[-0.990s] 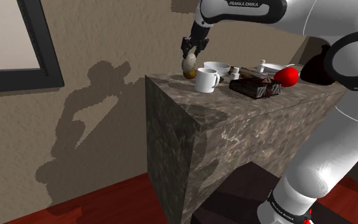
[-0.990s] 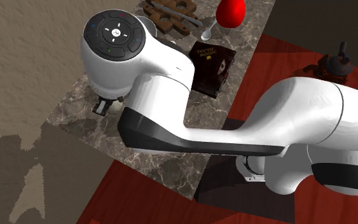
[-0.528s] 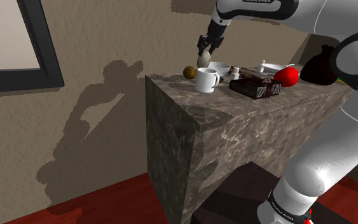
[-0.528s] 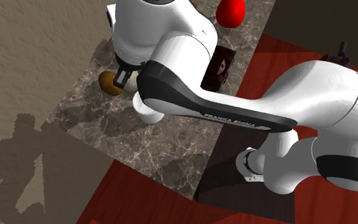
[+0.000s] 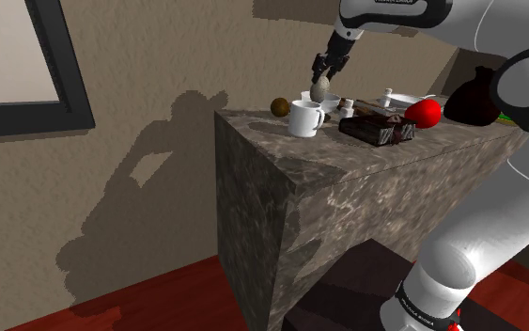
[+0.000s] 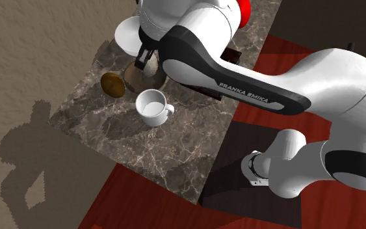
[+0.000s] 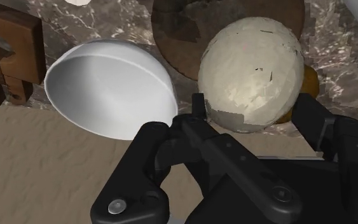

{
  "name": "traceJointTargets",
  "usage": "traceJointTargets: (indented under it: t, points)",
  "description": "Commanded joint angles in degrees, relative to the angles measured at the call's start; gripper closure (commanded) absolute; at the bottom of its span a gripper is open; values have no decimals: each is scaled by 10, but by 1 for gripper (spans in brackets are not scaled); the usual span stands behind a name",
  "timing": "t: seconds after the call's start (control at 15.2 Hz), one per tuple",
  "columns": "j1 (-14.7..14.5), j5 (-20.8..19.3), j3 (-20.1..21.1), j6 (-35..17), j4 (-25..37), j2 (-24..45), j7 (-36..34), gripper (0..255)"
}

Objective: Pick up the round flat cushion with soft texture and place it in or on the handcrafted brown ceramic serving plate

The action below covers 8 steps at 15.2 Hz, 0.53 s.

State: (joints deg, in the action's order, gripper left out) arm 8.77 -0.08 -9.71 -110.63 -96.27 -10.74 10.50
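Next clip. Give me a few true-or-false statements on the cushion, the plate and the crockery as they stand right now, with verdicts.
1. The gripper is shut on the beige round cushion. True.
2. The cushion lies flat on the brown plate. False: it is clasped in the gripper, with the plate lying beyond it.
3. The white mug stands upright on the marbled counter. True.
4. The white bowl holds the red object. False: the bowl is empty, and the red object lies elsewhere on the counter.
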Motion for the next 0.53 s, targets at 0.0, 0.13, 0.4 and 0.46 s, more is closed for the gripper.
traceJointTargets:
  t: [0.0,0.13,0.4,0.46]
  points:
    - [1,0,-1,-17,-24,-7,2,255]
    - [1,-1,-1,-33,-44,-12,2,255]
    - [1,-3,0,-65,-84,-19,2,255]
    - [1,-3,0,-73,-93,-21,2,255]
